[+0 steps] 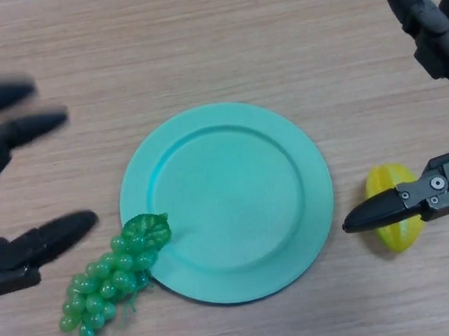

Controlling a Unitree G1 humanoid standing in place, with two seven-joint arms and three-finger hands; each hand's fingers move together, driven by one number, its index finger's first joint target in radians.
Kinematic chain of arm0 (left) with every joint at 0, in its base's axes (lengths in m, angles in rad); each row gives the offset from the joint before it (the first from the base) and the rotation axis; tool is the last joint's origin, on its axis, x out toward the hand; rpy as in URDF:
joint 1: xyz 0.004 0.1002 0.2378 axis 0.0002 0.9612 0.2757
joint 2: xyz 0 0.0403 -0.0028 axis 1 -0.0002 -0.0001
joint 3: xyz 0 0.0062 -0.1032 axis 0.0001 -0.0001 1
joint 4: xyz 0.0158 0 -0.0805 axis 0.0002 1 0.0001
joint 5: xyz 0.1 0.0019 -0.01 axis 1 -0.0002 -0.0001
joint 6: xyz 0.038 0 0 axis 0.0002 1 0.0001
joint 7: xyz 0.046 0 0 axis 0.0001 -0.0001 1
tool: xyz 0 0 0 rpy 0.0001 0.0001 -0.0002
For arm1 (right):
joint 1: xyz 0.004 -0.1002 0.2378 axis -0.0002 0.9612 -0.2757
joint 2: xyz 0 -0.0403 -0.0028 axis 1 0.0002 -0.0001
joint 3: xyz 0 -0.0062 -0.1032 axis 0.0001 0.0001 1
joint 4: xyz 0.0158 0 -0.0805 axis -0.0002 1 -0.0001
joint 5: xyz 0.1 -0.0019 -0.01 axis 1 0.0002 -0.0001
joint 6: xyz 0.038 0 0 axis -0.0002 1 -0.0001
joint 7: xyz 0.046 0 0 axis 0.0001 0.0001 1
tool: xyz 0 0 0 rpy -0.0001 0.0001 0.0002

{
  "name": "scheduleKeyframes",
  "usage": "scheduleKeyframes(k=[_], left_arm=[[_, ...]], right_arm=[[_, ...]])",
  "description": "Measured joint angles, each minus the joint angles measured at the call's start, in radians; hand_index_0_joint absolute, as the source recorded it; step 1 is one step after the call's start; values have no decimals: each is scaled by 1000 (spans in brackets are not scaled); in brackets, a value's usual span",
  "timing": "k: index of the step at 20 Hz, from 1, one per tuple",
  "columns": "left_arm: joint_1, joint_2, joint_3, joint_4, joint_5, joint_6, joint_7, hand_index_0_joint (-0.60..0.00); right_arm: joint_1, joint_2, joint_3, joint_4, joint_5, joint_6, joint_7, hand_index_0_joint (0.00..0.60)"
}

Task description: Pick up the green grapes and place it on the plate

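Black tapered fingers on left hand (9, 132) and right hand (432, 193); grey screwed bracket, green light.

i have one view only, from the camera on my head, looking almost straight down at the tabletop (224, 31) from close above; my left hand (16, 131) enters at its left edge, my right hand (427, 110) at its right.

Bright, even light from above. Thin soft shadow under plate (226, 202) near edge. Faint sheen along plate's left inner rim. Tabletop (202, 47) evenly lit.
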Motion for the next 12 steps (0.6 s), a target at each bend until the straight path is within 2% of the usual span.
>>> scheduleKeyframes(k=[3,4,6,8,12], left_arm=[[-20,13,-2,-36,-42,70,1,0],[-29,30,-3,-38,-46,119,9,0],[-58,43,-3,-62,-57,179,63,0],[-80,68,-3,-78,-121,191,74,0],[-86,69,-46,-82,-123,220,130,0]], right_arm=[[-1,-29,-15,0,26,0,-14,0],[-3,-34,-26,0,41,0,-17,0],[-4,-35,-31,0,41,0,-27,0],[-6,-37,-31,0,42,0,-27,0],[-5,-58,-58,-1,82,0,-32,0]])
